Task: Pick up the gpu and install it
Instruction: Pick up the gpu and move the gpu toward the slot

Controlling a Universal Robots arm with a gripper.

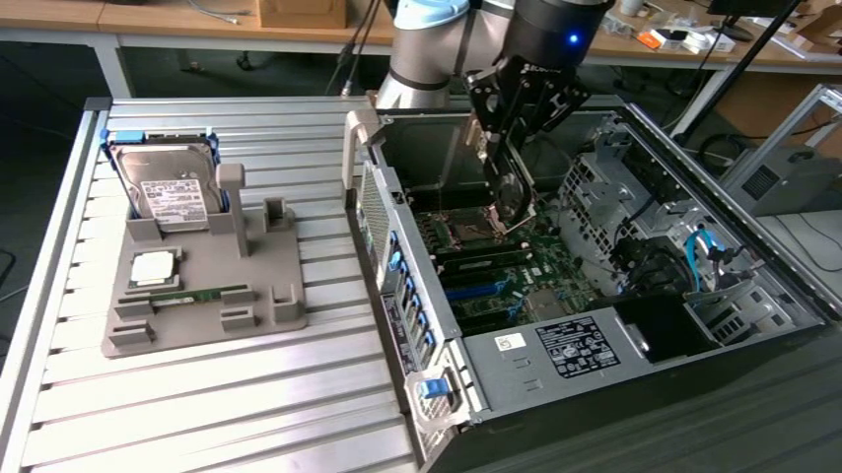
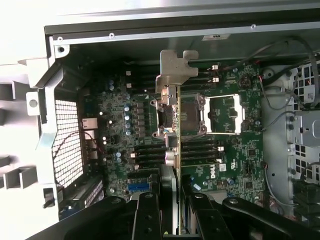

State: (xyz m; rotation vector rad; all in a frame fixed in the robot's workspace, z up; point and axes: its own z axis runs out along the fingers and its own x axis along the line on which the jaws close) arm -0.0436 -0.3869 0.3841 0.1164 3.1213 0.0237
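**Card gripped edge-on inside the open case**

The black two-fingered tool [image 1: 508,133] [image 2: 176,220] is clamped on the gpu [image 1: 514,187] [image 2: 178,150], a thin, flat expansion card with a black broad face. In the exterior view the card hangs from the tool as a narrow dark slab, slightly tilted, with its lower end inside the open grey-and-black metal computer case [image 1: 394,246]. There it stands over the green motherboard [image 1: 526,296] [image 2: 120,115], close to the square silver-framed processor socket [image 1: 474,232] [image 2: 222,115]. Whether its lower edge touches the board I cannot tell.

In the wrist view the gpu appears edge-on as a slim strip running out from between the tool's black fingers [image 2: 147,215]. At the card's far end is a stepped silver metal bracket [image 2: 176,67], and the strip crosses over the socket.

The case lies on its side on the ribbed aluminium counter [image 1: 197,394]. Well apart from it, toward the exterior view's left, stands a grey moulded plastic holder [image 1: 276,305]. The holder carries an upright silver hard drive with a white label [image 1: 172,192] and a slim green memory stick [image 1: 197,294].
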